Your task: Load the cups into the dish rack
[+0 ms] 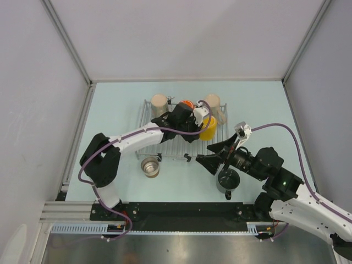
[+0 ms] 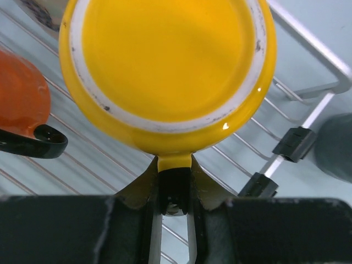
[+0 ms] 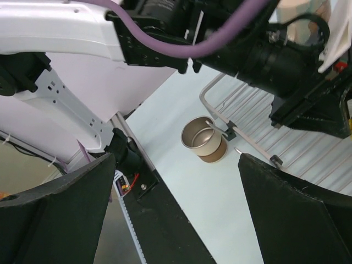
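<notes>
Yellow glazed ceramic: stiff, slick, likely chips on a knock, moderate weight. Top view: yellow mug (image 1: 208,127) over the right end of the dish rack (image 1: 146,118), carried by the left arm (image 1: 137,137). Beige mugs (image 1: 159,102) and orange mug (image 1: 186,103) are racked close by, tight fit. Steel cup (image 1: 149,166) and dark grey mug (image 1: 227,180) sit on the counter (image 1: 110,110).
Left wrist: left fingers (image 2: 140,190) clenched on the handle, base toward camera. Can't tell if it touches the wires.
Right wrist: right fingers (image 3: 55,214) spread wide, empty. Steel cup ahead, probably light, no handle, so grip its wall.
</notes>
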